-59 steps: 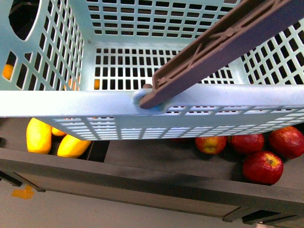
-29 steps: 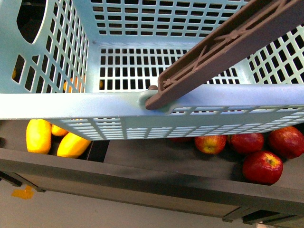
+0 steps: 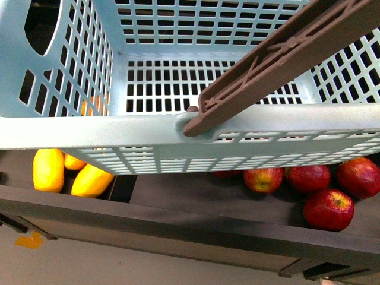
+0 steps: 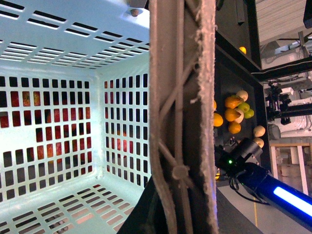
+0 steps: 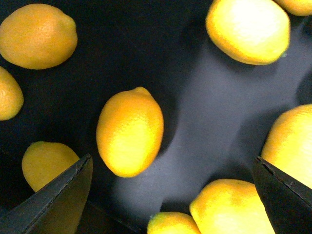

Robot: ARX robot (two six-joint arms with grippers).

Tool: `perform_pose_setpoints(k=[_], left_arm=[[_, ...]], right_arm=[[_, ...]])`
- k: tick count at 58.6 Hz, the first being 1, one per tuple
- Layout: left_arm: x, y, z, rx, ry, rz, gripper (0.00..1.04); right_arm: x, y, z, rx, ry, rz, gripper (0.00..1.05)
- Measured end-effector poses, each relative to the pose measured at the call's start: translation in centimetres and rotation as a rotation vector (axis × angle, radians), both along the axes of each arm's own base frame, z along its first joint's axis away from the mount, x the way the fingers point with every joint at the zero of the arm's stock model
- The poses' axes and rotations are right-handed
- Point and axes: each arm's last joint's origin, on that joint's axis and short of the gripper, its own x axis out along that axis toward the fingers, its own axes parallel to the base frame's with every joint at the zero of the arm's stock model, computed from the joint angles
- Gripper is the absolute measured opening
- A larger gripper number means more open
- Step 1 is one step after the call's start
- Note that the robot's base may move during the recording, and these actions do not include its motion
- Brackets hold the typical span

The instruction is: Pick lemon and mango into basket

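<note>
The right pincer (image 5: 171,160), spread wide, hangs above one lemon (image 5: 129,131) among other yellow fruits (image 5: 38,35) on a dark surface (image 5: 209,107).

I read the basket (image 3: 89,127) as moulded light teal plastic with a smooth, dull satin face. Its brown handle (image 4: 183,97) is matt plastic too, with a rough, fuzzy edge up close. The lemon (image 5: 130,131) has finely dimpled skin with a soft sheen, the mangoes (image 3: 48,170) look smooth, the apples (image 3: 328,209) waxy and glossy, and the dark shelf (image 3: 178,196) matt.
</note>
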Motion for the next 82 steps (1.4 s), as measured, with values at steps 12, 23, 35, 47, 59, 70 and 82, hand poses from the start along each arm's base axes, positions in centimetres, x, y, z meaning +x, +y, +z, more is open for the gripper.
perform_pose_setpoints(k=[12,23,35,47,59,70,82], left_arm=[[0.0,0.0,0.0,0.001,0.0,0.0,0.06],[0.0,0.0,0.0,0.0,0.0,0.0,0.06],[0.0,0.0,0.0,0.0,0.0,0.0,0.06],[0.0,0.0,0.0,0.0,0.0,0.0,0.06],[0.0,0.0,0.0,0.0,0.0,0.0,0.06],[0.0,0.0,0.0,0.0,0.0,0.0,0.06],[0.0,0.0,0.0,0.0,0.0,0.001,0.06]], right_arm=[[3.3,0.1,-2.0,0.018,0.02,0.016,0.96],[4.6,0.4,-3.9,0.044,0.04,0.014,0.96],[5.4,0.1,-5.2,0.057,0.05,-0.006,0.96],[6.1,-0.3,-6.1,0.062,0.062,-0.026,0.96],[6.7,-0.5,-6.7,0.068,0.065,-0.032,0.96],[7.3,-0.6,-7.0,0.066,0.068,-0.037,0.96],[7.7,-0.5,-7.8,0.071,0.086,-0.039,0.85]])
